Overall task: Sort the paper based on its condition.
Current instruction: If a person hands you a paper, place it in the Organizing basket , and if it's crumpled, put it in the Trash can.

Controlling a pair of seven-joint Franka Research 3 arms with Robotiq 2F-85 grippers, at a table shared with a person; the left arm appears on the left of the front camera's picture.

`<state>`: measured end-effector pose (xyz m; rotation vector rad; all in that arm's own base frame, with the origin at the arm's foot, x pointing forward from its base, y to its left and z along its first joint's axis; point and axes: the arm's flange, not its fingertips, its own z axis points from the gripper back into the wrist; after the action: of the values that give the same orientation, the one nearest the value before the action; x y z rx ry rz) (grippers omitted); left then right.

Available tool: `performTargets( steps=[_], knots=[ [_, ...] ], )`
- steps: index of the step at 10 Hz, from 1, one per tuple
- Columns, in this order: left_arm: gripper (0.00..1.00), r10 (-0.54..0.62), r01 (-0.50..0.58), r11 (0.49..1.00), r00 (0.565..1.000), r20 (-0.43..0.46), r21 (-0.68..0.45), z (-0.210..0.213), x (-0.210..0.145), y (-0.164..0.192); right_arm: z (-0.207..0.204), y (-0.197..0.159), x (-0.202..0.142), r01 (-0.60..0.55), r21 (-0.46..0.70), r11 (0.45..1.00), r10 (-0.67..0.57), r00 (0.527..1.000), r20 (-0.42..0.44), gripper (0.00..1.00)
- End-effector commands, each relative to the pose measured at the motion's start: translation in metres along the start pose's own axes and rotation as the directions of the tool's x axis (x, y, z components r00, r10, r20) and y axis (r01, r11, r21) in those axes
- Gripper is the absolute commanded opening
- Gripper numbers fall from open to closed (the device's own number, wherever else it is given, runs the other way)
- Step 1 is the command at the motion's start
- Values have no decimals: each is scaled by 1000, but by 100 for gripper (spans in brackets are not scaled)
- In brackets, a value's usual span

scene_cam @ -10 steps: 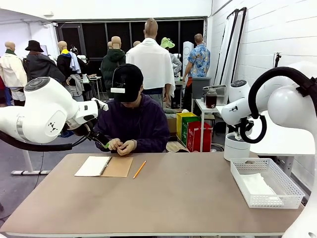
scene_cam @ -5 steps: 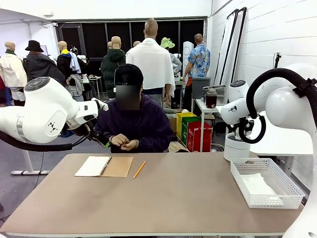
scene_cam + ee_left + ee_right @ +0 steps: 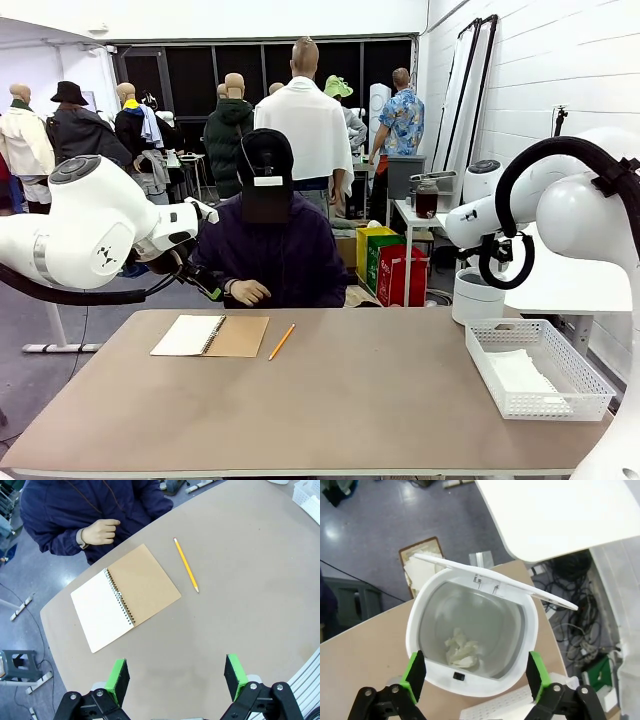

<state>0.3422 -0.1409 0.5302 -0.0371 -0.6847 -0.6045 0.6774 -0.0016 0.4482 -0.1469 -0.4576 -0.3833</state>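
The right tool (image 3: 475, 680) hangs directly above the open white bin (image 3: 472, 630) at the far right corner of the tabletop (image 3: 330, 400), its green pads (image 3: 414, 672) spread wide and nothing between them; a crumpled wad of paper (image 3: 462, 647) lies on the bin floor, beneath the gap, so this drop appears complete. You want to lift the right tool straight up, clear of the rim and of the raised lid (image 3: 495, 577), before swinging it away, since a sideways move at this height could catch the lid or tip the bin. Flat paper sheets (image 3: 520, 375) lie in the white mesh basket (image 3: 540, 368) on the right side of the tabletop, just near of the bin, which suggests smooth sheets go there and crushed ones go in the bin. The left tool (image 3: 175, 675) hovers over the left half of the tabletop, likewise standing wide apart and empty, above bare surface near of the open spiral notebook (image 3: 125, 597) and the yellow pencil (image 3: 186, 565). The person's hand (image 3: 100, 531) rests closed at the far edge, beside the notebook; whether it holds a sheet cannot be told. You should keep both tools apart and ready, and wait for a sheet to be presented clearly, judging its condition before committing either arm.
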Motion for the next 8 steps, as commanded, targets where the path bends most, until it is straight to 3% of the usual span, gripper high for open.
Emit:
performTargets(
  steps=[1, 8],
  knots=[
    [100, 1, -1, 1000, 1000, -1, 0, 0, -1, 1, 1, 3, 2, 4, 19, 1000, -3, 1000, -20, 100],
    [100, 1, -1, 1000, 1000, -1, 0, 0, -1, 1, 0, 1, 0, 7, 7, 1000, -7, 1000, -5, 100]
  ],
)
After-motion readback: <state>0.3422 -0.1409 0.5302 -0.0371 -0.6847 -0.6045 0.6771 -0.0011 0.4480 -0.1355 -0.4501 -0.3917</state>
